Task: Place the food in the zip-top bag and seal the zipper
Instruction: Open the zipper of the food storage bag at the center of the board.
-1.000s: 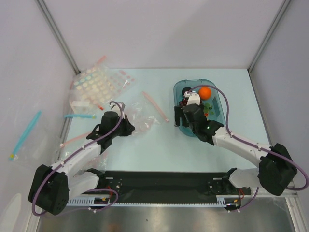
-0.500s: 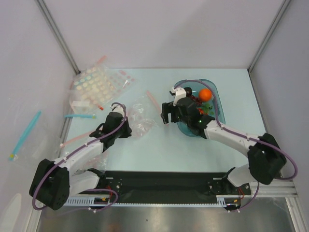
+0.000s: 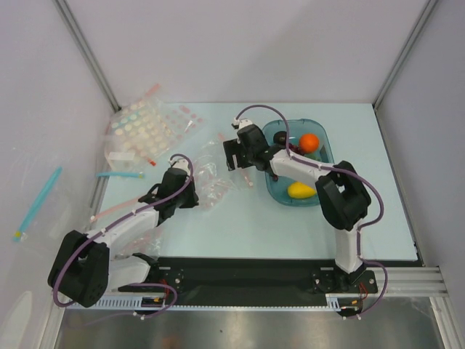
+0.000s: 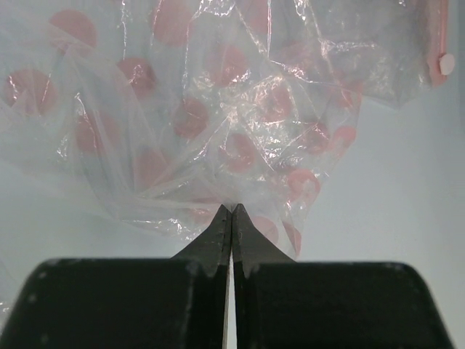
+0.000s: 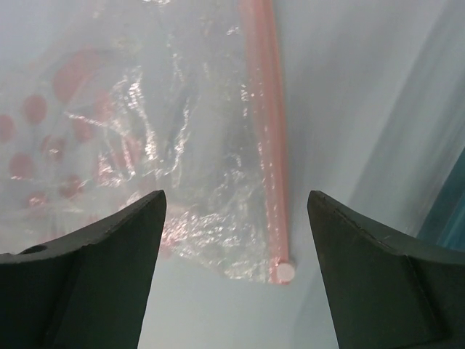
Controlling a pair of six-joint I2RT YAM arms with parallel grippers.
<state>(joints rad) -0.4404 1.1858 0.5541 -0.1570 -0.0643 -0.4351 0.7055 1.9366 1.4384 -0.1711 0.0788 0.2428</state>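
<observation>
The zip-top bag [image 3: 212, 180] lies crumpled mid-table, clear, with faint red dots in the wrist views [image 4: 218, 123]. Its zipper [image 3: 235, 161] is a pale pink strip, also in the right wrist view [image 5: 264, 109]. My left gripper [image 3: 192, 195] is shut on a fold of the bag's film [image 4: 231, 212]. My right gripper [image 3: 234, 155] is open and empty, and hovers over the strip's near end [image 5: 236, 203]. The food is in the teal tray [image 3: 330, 158]: an orange [image 3: 309, 142], a yellow lemon piece [image 3: 299, 190] and a dark piece [image 3: 280, 137].
Clear bags with pastel dots [image 3: 149, 127] lie at the back left. A bag with a blue strip [image 3: 36, 198] hangs on the left wall. A short blue strip [image 3: 120, 174] and a pink one [image 3: 115, 209] lie near the left edge. The tray's wall [image 5: 450, 211] is just right of my right gripper.
My right arm has swung left from over the tray to the bag's pink strip, jaws open and empty; the lemon piece now shows. My left gripper keeps its hold on the bag.
</observation>
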